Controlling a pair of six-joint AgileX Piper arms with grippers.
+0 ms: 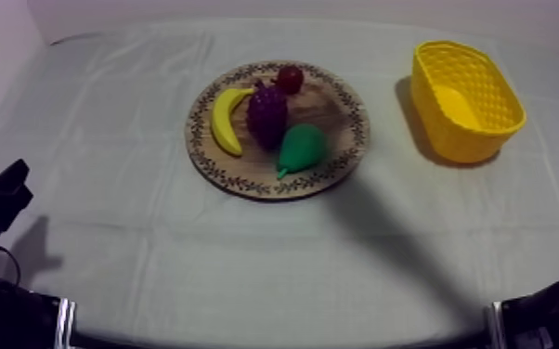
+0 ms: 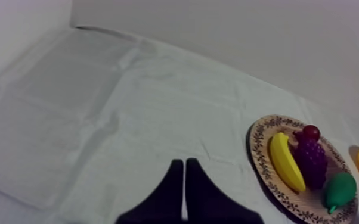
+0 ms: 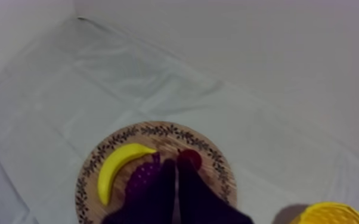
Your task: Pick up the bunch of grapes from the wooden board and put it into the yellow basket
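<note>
The purple bunch of grapes (image 1: 266, 113) lies in the middle of the round wooden board (image 1: 344, 148), between a banana (image 1: 225, 119), a green pear (image 1: 301, 148) and a small red fruit (image 1: 290, 78). The yellow basket (image 1: 465, 100) stands at the far right with nothing in it. My left gripper (image 1: 9, 183) rests low at the left, well away from the board; its fingers lie together as a narrow wedge (image 2: 184, 164). My right gripper (image 3: 176, 162) hangs shut above the board, its tips over the grapes (image 3: 143, 179) and beside the small red fruit (image 3: 191, 159).
The cloth is bare in front of the board and between the board and basket. My right arm (image 1: 557, 306) shows as a black shape at the lower right edge, and its shadow crosses the cloth toward the board. A wall closes off the back.
</note>
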